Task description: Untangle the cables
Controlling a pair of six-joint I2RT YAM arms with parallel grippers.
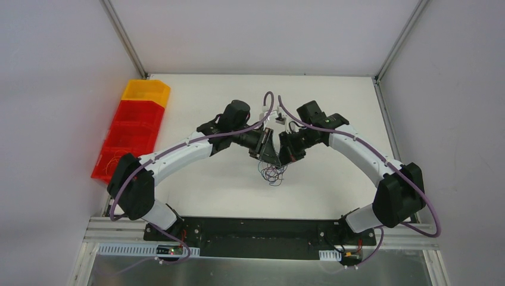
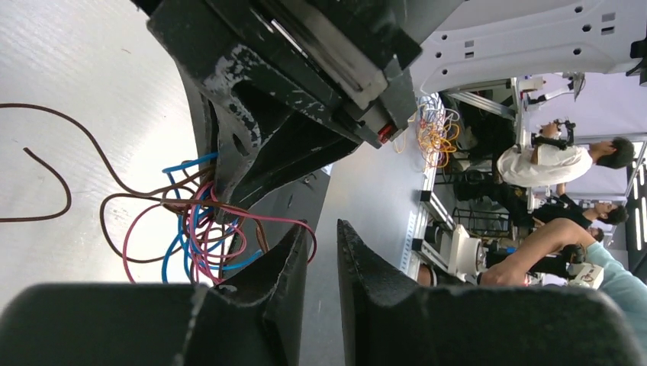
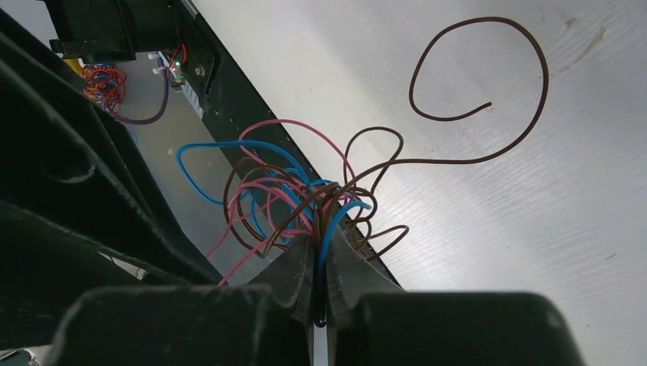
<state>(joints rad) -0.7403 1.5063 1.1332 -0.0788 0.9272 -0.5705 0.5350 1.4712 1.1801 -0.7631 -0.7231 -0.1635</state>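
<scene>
Right wrist view: the cables are seen bunched in a knot of blue, pink and brown loops on or just over the white surface. A few strands are nipped between the pressed-together tips of the right pincer. The left pincer is slightly spread just beside the right pincer, with a pink strand seen between its tips. One long brown strand trails clear of the right pincer. It would best be taken singly by the left pincer and drawn away slowly, the knot being anchored meanwhile.
</scene>
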